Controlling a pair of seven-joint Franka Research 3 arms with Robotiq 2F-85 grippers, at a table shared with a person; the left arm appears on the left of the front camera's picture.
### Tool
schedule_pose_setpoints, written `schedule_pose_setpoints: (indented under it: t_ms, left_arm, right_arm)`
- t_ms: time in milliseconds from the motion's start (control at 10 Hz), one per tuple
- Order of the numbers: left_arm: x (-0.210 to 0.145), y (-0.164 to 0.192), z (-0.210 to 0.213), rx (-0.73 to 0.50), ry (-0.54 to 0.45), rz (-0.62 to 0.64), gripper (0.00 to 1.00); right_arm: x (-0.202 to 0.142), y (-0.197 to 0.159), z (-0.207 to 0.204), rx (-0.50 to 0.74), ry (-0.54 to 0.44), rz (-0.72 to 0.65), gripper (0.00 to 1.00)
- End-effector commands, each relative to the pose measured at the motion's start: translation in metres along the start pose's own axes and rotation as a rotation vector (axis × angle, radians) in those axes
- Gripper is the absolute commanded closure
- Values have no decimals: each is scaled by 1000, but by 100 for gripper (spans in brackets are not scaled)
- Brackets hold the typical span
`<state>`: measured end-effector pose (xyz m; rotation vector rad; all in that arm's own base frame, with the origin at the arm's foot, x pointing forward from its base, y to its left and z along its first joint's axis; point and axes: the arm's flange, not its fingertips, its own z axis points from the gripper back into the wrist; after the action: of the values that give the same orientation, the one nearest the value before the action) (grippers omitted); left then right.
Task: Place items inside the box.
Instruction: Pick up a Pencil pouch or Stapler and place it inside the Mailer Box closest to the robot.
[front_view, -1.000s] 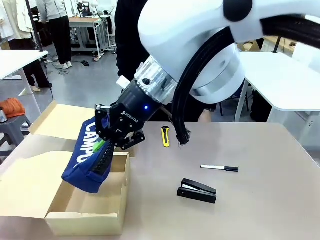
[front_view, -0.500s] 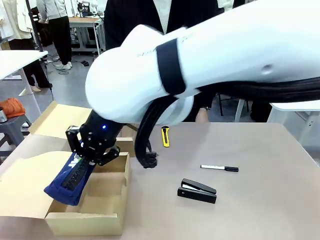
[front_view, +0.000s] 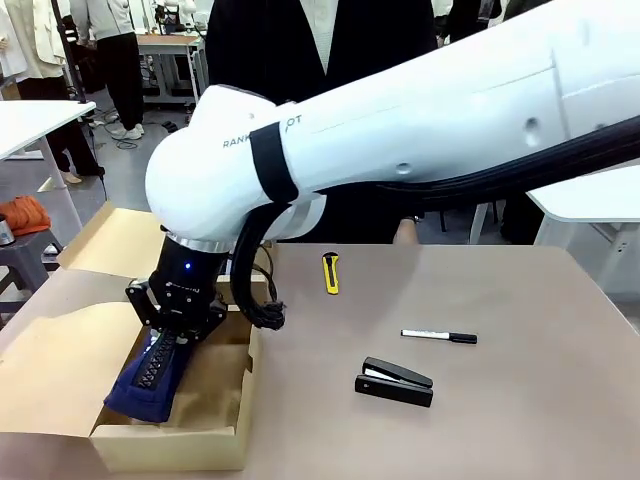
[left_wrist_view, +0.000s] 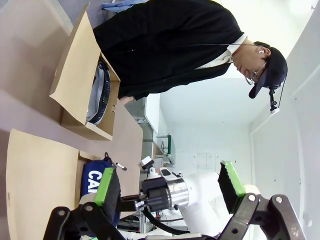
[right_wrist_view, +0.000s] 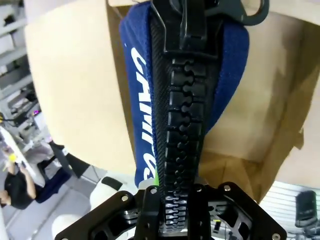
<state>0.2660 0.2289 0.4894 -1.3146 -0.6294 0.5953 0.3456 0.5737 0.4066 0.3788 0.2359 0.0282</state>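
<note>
The right pincer (front_view: 166, 338) is clamped tight on the pouch (front_view: 140, 385), which is tilted with its lower end inside the box (front_view: 170, 450) at lower left. The pouch should be laid flat before release, so that nothing is left over the wall.

The navy blue zip pouch (front_view: 148, 378) (white lettering on its side, a chunky black zip along its upper edge) hangs lengthwise and tilted from the right gripper (front_view: 168, 338), pinched at the zip, its lower end inside the open cardboard box (front_view: 170, 445) just below. Well apart to the gripper's right lie the yellow utility knife (front_view: 330, 272), farther back, the thin black-and-white marker pen (front_view: 438, 336), and the closed black stapler (front_view: 395, 381).
</note>
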Motion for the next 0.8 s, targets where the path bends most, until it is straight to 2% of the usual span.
schedule_pose_setpoints:
  t_ms: [0,200,500,600,700]
  left_arm:
    - [-1,-1,0,-25,-4,-17,0]
    - [-1,-1,0,-25,-4,-17,0]
    - [-1,-1,0,-25,-4,-17,0]
    - [-1,-1,0,-25,-4,-17,0]
    - [-1,-1,0,-25,-4,-17,0]
  right_arm:
    - [15,12,-16,-60,-4,-18,93]
    - [29,9,-39,-89,40,-39,93]
    - [35,10,-52,-102,56,-39,93]
    - [35,10,-51,-112,57,-34,45]
    - [35,9,-50,-124,63,-36,38]
